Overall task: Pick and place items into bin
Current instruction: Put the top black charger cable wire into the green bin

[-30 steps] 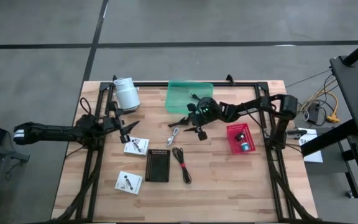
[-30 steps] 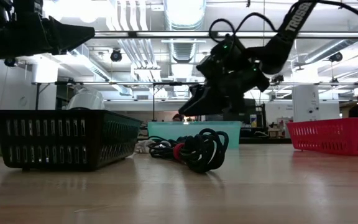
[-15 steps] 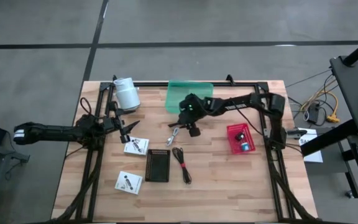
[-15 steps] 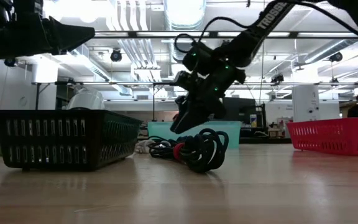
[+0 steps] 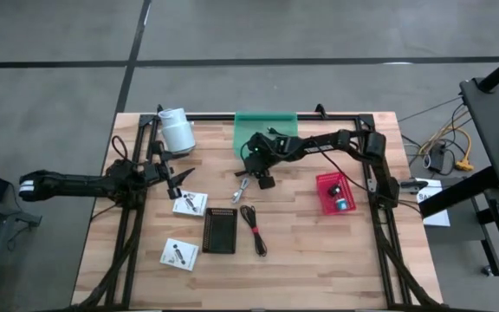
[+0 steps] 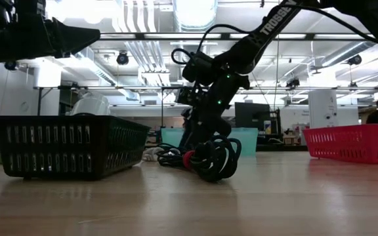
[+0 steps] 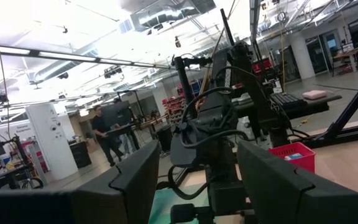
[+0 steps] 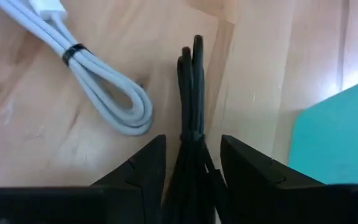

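My right gripper [image 5: 251, 173] [image 8: 191, 148] is down at the table, open, with one finger on each side of a thin black cable bundle [image 8: 191, 81] that lies flat on the wood. I cannot see the fingers touching it. A short white cable [image 8: 98, 87] [image 5: 242, 187] lies beside it. A red-black cable [image 5: 254, 230] [image 6: 205, 157] and two white cards [image 5: 189, 204] [image 5: 178, 253] rest flat on the table. My left gripper [image 5: 177, 185] [image 7: 197, 180] hovers open near the upper card, holding nothing.
A black basket [image 5: 219, 230] [image 6: 71, 147] stands mid-table. A green bin [image 5: 265, 134] [image 8: 340, 137] sits at the far edge, a red bin [image 5: 334, 192] holding small things to the right, and a white roll [image 5: 176, 130] at the far left. People stand in the room beyond.
My right gripper has moved toward the table's left and down, from above the table near the green bin to table level. It has tipped to point downward over the black cable next to the white cable. The left arm has kept still.
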You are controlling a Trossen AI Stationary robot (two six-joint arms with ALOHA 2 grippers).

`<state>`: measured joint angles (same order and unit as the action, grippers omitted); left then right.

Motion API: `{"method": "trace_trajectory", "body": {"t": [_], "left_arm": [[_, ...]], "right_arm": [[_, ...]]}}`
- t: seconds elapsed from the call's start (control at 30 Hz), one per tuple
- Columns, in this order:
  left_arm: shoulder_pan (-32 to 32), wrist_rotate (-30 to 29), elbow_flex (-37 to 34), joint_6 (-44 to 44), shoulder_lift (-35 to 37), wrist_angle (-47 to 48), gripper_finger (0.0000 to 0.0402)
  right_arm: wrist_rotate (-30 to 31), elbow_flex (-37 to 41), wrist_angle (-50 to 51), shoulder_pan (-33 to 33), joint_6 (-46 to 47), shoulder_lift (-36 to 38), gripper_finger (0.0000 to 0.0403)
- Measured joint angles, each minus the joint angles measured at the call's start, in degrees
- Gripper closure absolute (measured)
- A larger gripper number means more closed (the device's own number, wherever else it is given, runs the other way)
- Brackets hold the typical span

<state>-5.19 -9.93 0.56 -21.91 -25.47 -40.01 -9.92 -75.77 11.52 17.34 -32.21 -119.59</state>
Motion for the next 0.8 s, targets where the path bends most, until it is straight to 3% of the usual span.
{"method": "trace_trajectory", "body": {"t": [0.43, 0.8], "left_arm": [[0.0, 0.0, 0.0, 0.0, 0.0, 0.0, 0.0201], [0.0, 0.0, 0.0, 0.0, 0.0, 0.0, 0.0201]], "right_arm": [[-0.1, -0.1, 3.6, -0.4, -4.2, 0.2, 0.0383], [-0.8, 0.3, 5.5, -0.7, -3.5, 2.4, 0.0389]]}}
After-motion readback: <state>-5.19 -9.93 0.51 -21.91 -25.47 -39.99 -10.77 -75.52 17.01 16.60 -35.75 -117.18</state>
